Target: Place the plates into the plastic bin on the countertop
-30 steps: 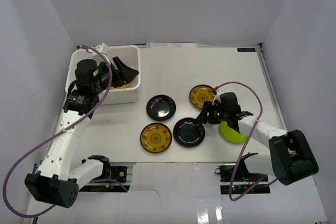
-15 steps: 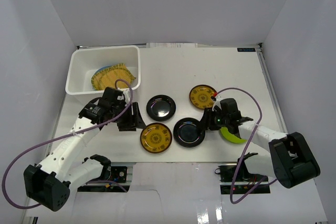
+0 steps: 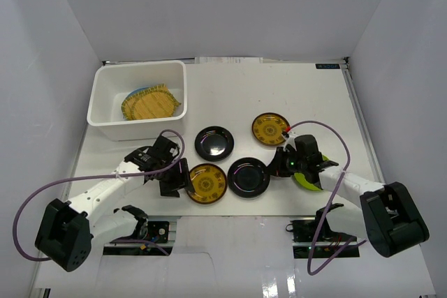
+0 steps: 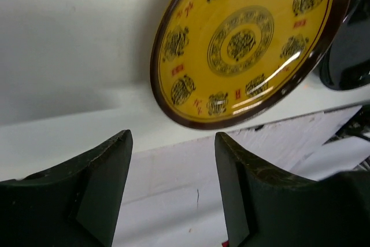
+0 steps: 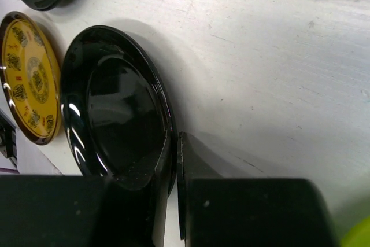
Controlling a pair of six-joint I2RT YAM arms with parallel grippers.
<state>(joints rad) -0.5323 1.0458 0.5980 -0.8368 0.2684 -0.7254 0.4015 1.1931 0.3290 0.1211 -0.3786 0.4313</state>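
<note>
The white plastic bin (image 3: 105, 106) at the countertop's (image 3: 307, 92) far left holds a tan woven tray (image 3: 149, 106) lying on a light blue plate (image 3: 130, 95). Two glossy black plates (image 3: 214, 143) (image 3: 249, 176) and two gold-patterned plates (image 3: 270, 129) (image 3: 207, 183) lie on the table. A lime green plate (image 3: 307, 178) shows partly under the right arm. My right gripper (image 3: 277, 165) (image 5: 173, 143) is shut on the right rim of the nearer black plate (image 5: 118, 114). My left gripper (image 3: 180, 178) (image 4: 172, 137) stands open just left of the near gold plate (image 4: 248, 39), with nothing between its fingers.
The table's near edge runs right below the left gripper and the near gold plate. White walls enclose the table on the left, back and right. Purple cables loop from both arms.
The left arm has swung from over the bin down to the near gold plate. The right gripper has shut on the black plate's rim.
</note>
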